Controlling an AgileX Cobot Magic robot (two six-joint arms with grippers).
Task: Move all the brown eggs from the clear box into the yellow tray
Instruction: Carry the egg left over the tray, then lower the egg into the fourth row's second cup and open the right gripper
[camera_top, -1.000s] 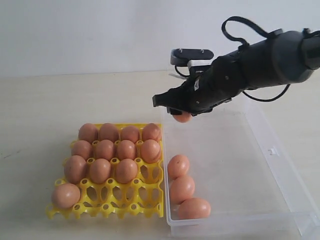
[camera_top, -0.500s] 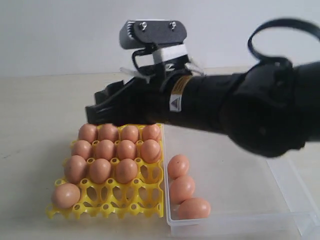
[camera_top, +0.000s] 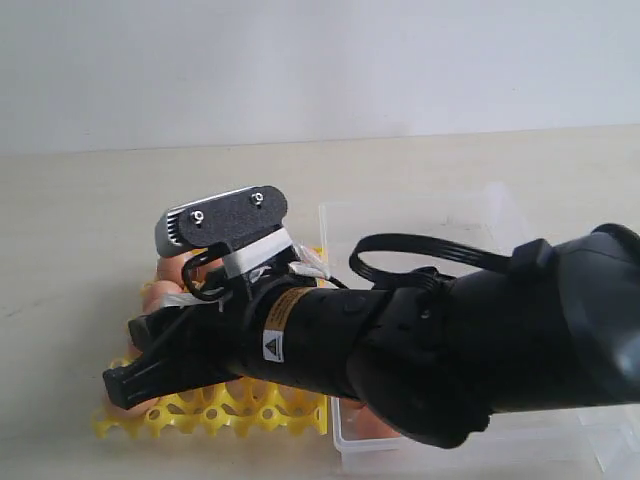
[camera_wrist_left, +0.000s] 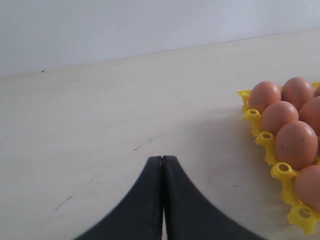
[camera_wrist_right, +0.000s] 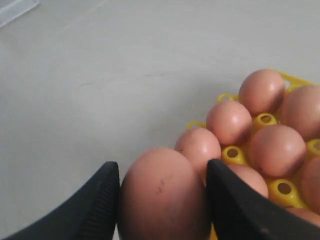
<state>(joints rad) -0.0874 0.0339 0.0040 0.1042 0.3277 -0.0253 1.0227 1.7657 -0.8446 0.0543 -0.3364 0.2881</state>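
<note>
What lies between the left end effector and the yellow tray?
Only bare tabletop: in the left wrist view, nothing sits between the shut left end effector and the near edge of the yellow tray.

A: Is there any writing here that one can read?

B: Very little. On the black right arm (camera_top: 400, 340), behind the right gripper (camera_top: 125, 383), sits a small yellow label (camera_top: 285, 310) with dark print. The letters are too small to read.

A: And is there any sign?

B: Yes. Just beside this label is a white sticker (camera_top: 272, 346) with a dark warning triangle. The symbol inside the triangle I cannot tell. No word, brand or number is readable in any view.
</note>
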